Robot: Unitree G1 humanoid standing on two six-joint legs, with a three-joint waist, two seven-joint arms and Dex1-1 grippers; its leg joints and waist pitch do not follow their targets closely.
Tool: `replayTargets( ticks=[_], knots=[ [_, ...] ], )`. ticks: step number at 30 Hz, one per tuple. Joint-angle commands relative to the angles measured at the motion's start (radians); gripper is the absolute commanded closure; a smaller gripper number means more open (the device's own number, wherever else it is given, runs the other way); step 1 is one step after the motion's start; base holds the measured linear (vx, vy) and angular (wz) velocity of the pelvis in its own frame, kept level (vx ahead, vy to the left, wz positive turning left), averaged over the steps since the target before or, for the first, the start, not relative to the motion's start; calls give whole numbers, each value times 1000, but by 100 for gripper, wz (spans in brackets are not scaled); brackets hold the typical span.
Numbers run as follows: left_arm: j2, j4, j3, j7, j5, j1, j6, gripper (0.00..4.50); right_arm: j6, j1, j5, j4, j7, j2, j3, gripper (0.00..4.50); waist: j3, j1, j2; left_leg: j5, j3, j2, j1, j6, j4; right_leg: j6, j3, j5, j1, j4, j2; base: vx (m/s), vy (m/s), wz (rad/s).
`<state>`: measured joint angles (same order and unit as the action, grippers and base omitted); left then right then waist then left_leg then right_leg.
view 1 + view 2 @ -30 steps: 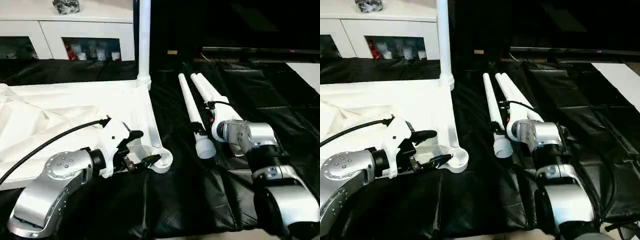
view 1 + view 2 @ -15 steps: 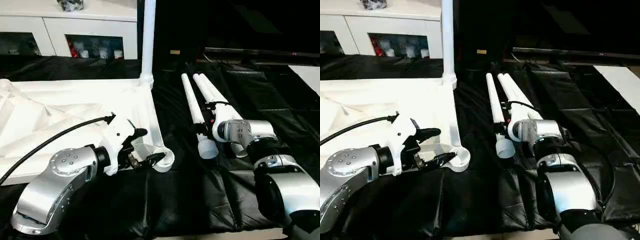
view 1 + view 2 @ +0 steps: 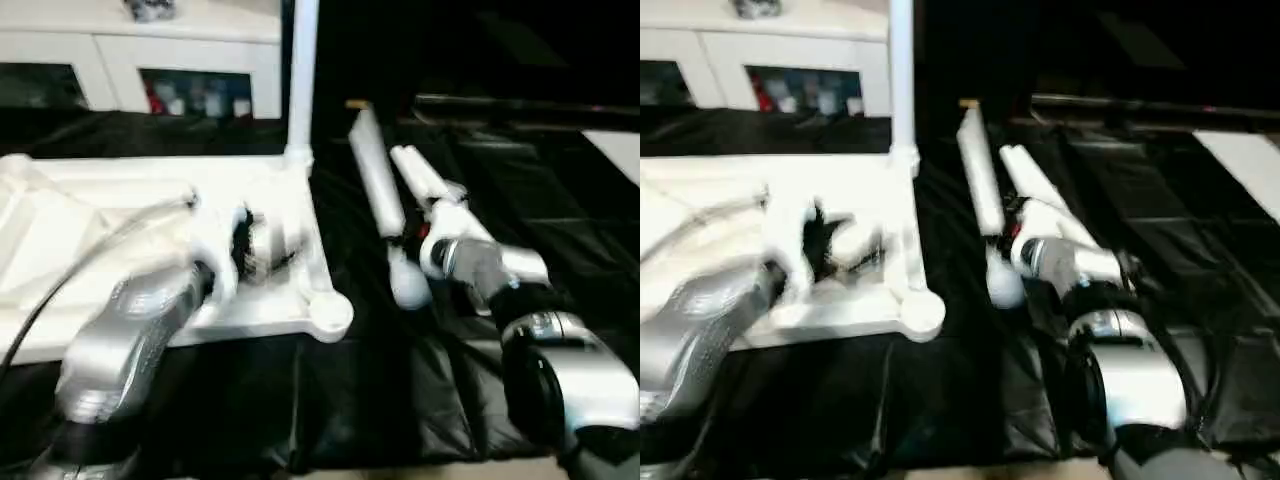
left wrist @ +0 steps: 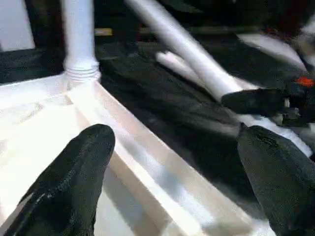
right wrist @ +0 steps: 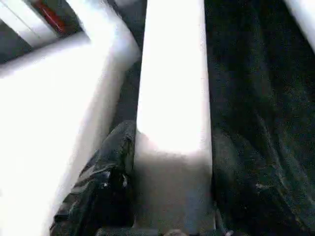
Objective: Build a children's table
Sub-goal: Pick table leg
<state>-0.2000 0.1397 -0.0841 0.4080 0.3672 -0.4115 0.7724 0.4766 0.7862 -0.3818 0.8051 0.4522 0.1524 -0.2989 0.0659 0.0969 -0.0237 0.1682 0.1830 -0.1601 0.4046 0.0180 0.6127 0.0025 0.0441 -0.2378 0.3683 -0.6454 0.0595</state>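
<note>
The children's table top (image 3: 120,190) lies upside down on the left, white, with one leg (image 3: 301,70) standing upright in its far corner socket. The near corner socket (image 3: 331,314) holds no leg. My left gripper (image 3: 262,248) hovers over the top's right rim (image 4: 142,157), fingers (image 4: 69,187) wide open with nothing between them. My right gripper (image 3: 412,238) is shut on a white leg (image 3: 372,175), whose far end is raised off the cloth. In the right wrist view that leg (image 5: 172,123) sits between the black fingers (image 5: 106,167). Two more legs (image 3: 425,178) lie beside it.
Black cloth (image 3: 380,400) covers the work surface. A white cabinet (image 3: 100,60) with glass doors stands along the back left. A white sheet (image 3: 620,140) shows at the far right edge.
My right gripper has closed on the leg and tipped its far end up. My left gripper has drawn back from the near corner socket to above the table top.
</note>
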Motion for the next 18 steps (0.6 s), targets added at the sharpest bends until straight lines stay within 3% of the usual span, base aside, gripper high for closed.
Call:
replayTargets(
  ticks=[1,3,4,5,6,7,9,10,12,13,15,16,18],
  knots=[
    [78,-31,-40,-24,116,-75,78,0,49,-93,-135,-251,103,-31,-51,266,-85,0,21,131,-29,-74,-43,41,-74,-225,-47,149,-30,57,86,0,0,0],
    [124,-54,-61,-15,180,-117,116,0,113,-189,-217,-433,164,-48,-58,266,-88,7,18,84,-32,-74,-37,0,-72,-247,-42,217,-35,54,90,0,0,0],
    [131,-57,-63,-13,188,-122,118,0,120,-200,-226,-454,172,-49,-56,266,-85,7,14,77,-30,-72,-34,-8,-73,-245,-43,218,-38,58,88,0,0,0],
    [170,-71,-72,-1,228,-151,126,0,162,-266,-280,-571,217,-53,-44,266,-83,12,16,80,-30,-73,-34,-23,-72,-253,-45,213,-39,62,92,0,0,0],
    [170,-71,-72,-1,228,-151,126,0,162,-266,-280,-571,217,-53,-44,266,-83,14,14,82,-30,-74,-34,-26,-72,-253,-45,201,-40,62,93,0,0,0],
    [231,-116,-100,-5,307,-206,147,0,226,-356,-369,-712,273,-39,-31,266,-77,12,23,119,-28,-71,-33,-21,-75,-255,-45,127,-38,73,92,0,0,0],
    [257,-137,-114,-10,348,-229,161,0,251,-391,-405,-761,292,-28,-26,266,-73,15,16,162,-29,-74,-35,-11,-79,-256,-46,47,-40,81,96,0,0,0],
    [268,-146,-119,-6,370,-241,173,0,260,-407,-422,-784,302,-21,-21,266,-74,18,29,184,-33,-75,-36,2,-79,-248,-46,-11,-38,84,99,0,0,0],
    [292,-164,-125,6,413,-269,203,0,276,-441,-457,-835,320,-2,0,267,-71,15,22,201,-33,-74,-35,13,-81,-238,-46,-62,-38,92,97,0,0,0],
    [305,-168,-123,16,432,-280,221,0,283,-458,-470,-861,332,13,19,267,-67,13,28,224,-31,-73,-37,24,-82,-226,-48,-104,-33,99,95,0,0,0],
    [324,-170,-124,24,445,-293,246,0,286,-480,-469,-889,344,24,42,267,-66,13,26,215,-33,-71,-33,23,-82,-213,-49,-141,-35,102,97,0,0,0],
    [326,-170,-125,24,446,-294,249,0,286,-482,-468,-892,345,25,44,267,-66,14,36,212,-33,-70,-33,23,-81,-209,-50,-150,-34,103,98,0,0,0],
    [339,-166,-132,17,457,-297,270,0,288,-496,-451,-912,341,18,52,267,-66,13,31,204,-33,-69,-31,15,-80,-199,-50,-173,-34,107,98,0,0,0]
  ],
)
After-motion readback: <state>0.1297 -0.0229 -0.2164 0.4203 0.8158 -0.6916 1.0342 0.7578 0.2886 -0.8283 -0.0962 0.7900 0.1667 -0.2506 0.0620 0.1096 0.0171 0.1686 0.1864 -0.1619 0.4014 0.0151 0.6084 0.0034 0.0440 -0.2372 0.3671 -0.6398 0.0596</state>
